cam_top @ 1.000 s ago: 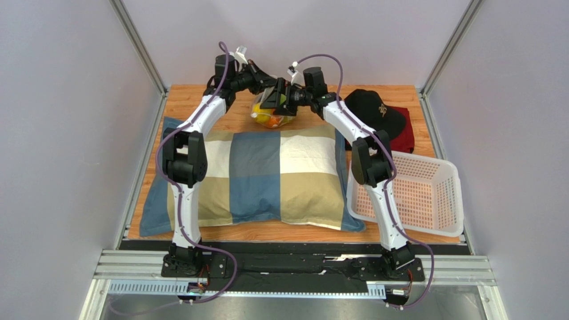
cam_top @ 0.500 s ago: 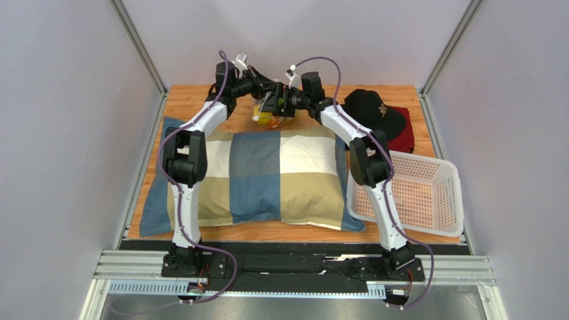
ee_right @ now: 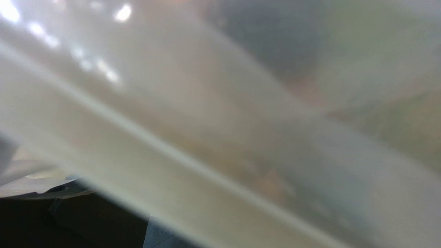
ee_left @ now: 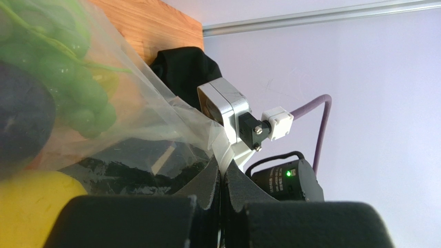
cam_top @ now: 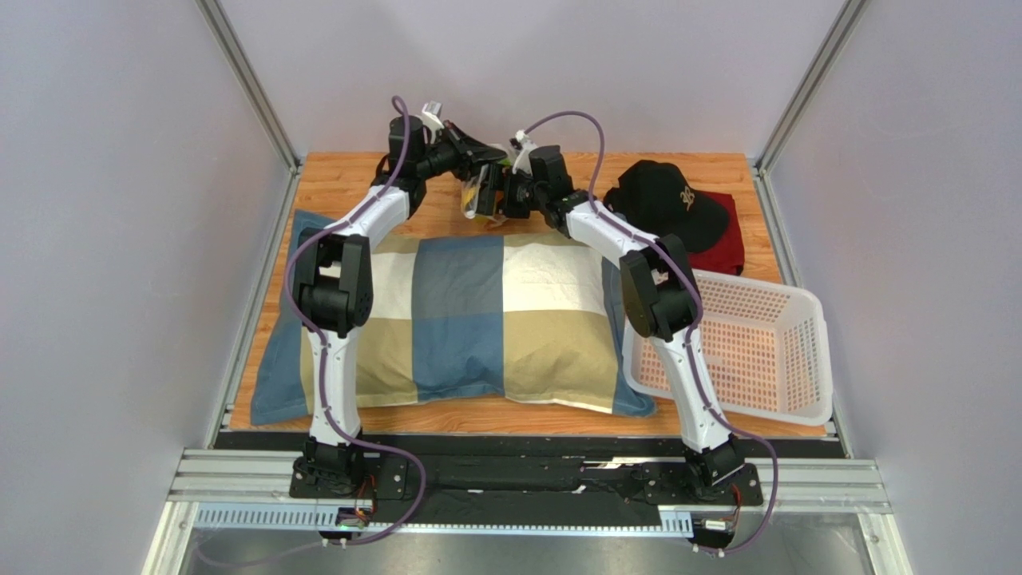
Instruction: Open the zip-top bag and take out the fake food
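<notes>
wooden table [cam_top: 348, 180], far end beyond the pillow [cam_top: 480, 318]: the zip-top bag [cam_top: 484, 204] hangs between left gripper [cam_top: 478, 168] and right gripper [cam_top: 509, 192].
left wrist: left jaws pinched together on the bag's edge, fake food [ee_left: 67, 77] inside.
right wrist: only blurred plastic, so i cannot tell how the right jaws stand.

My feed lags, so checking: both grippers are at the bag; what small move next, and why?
Probably close the right gripper on the fake food in the zip-top bag while the left gripper pinches one edge; plastic fills the right wrist view, and the fake food sits inside.
</notes>
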`<state>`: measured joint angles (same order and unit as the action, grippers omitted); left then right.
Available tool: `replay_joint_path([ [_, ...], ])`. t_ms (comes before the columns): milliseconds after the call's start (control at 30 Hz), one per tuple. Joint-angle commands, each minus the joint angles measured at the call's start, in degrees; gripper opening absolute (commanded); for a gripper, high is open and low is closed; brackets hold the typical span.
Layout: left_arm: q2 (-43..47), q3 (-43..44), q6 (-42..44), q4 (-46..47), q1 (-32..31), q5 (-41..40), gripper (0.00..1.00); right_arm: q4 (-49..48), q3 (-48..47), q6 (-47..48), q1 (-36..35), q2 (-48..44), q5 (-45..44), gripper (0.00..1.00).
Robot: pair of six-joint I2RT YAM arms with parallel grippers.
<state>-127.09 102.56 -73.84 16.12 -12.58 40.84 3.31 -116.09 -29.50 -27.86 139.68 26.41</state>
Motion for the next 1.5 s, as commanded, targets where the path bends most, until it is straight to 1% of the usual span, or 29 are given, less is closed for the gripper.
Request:
replay_joint_path([
  [0,5.89,0.01,-1.56,4.36,-2.54,3.99,0.0,-5.66,3.5,1.63,-0.53,-5.55,-5.85,0.8],
  [67,6.06,-0.61,-1.83,4.53,-2.45,3.81,0.0,-6.12,3.86,2.86,-0.44,-6.52,-6.46,0.74],
  [100,6.32,-0.87,-1.66,4.8,-2.45,3.55,0.0,-5.78,3.42,3.3,-0.44,-6.7,-6.38,0.66],
  [133,6.76,-0.96,-1.39,4.54,-2.36,3.37,0.0,-5.08,2.81,4.0,-0.44,-6.7,-5.85,0.48],
  [200,7.11,-0.79,-0.08,3.31,-1.93,3.11,0.0,-3.5,1.93,4.36,0.08,-7.05,-5.15,0.4],
  [233,7.2,-0.35,0.28,2.0,-1.75,3.11,0.0,-3.57,2.1,4.36,0.26,-7.48,-4.45,0.26],
  [300,7.38,-0.26,0.72,1.55,-1.05,3.54,0.0,-3.49,2.8,4.53,0.52,-9.24,-4.0,0.2],
  [333,7.64,-0.35,1.07,1.29,-0.87,3.46,0.0,-3.49,2.54,4.8,0.78,-9.6,-2.87,0.1],
  [400,7.91,-0.43,2.29,0.41,-0.08,3.63,0.0,2.02,1.14,5.85,1.22,-10.04,-1.98,0.0],
  [500,8.78,-0.35,4.58,-2.93,0.89,2.85,0.0,7.56,-1.76,6.29,1.57,-10.56,-0.05,0.0],
  [567,9.14,0.18,6.94,-5.82,1.59,2.75,0.0,8.81,-1.24,5.59,1.58,-11.61,-0.13,0.0],
  [633,9.23,1.14,8.62,-9.68,2.2,2.58,0.0,10.04,-0.89,3.23,1.93,-12.85,0.13,0.0],
  [700,9.57,1.06,10.21,-11.37,2.47,2.05,0.0,10.49,-0.98,-0.54,2.8,-13.03,1.26,0.0],
  [867,10.19,-1.31,10.74,-11.72,3.17,0.83,0.0,11.36,-2.91,-5.83,4.12,-13.55,2.94,0.0],
  [967,10.46,-2.19,10.56,-11.55,3.52,0.47,0.0,15.31,-4.93,-8.47,4.74,-14.34,2.94,0.0],
  [1033,10.46,-2.28,10.48,-11.55,3.7,0.29,0.0,16.63,-5.28,-10.22,5.27,-14.78,3.2,0.0],
  [1133,10.46,-1.76,9.77,-11.64,3.79,-0.76,0.0,21.37,-5.37,-11.72,5.79,-16.36,4.7,0.0],
  [1167,10.46,-1.49,9.68,-11.81,3.79,-1.11,0.0,25.91,-4.94,-10.94,5.97,-18.8,4.09,0.0],
  [1233,10.46,-1.14,8.99,-11.29,3.79,-1.64,0.0,30.33,-2.22,-9.45,6.67,-22.06,0.06,0.0],
  [1267,10.46,-1.22,8.46,-10.76,3.79,-1.81,0.0,33.92,-0.64,-7.87,7.02,-26.17,-1.44,0.0],
  [1300,10.37,-1.57,7.84,-9.28,3.79,-1.9,0.0,35.96,0.59,-6.73,7.29,-28.12,-4.15,0.0],
  [1333,10.37,-1.75,6.36,-8.57,3.7,-1.9,0.0,37.63,3.22,-5.58,8.07,-30.41,-4.87,0.0],
  [1367,10.37,-2.19,5.65,-7.78,3.7,-1.9,0.0,41.91,4.2,-3.22,8.43,-32.26,-5.75,0.0],
  [1400,10.54,-3.06,5.03,-5.86,3.61,-1.73,0.0,44.56,5.17,-2.24,8.78,-36.1,-8.89,0.0],
  [1433,10.46,-3.42,4.24,-5.23,3.53,-1.73,0.0,47.2,7.87,-1.45,9.65,-38.06,-10.92,0.0],
  [1467,10.54,-3.68,3.97,-4.79,3.53,-1.82,0.0,52.27,9.47,-0.92,10.19,-39.9,-13.21,0.0],
])
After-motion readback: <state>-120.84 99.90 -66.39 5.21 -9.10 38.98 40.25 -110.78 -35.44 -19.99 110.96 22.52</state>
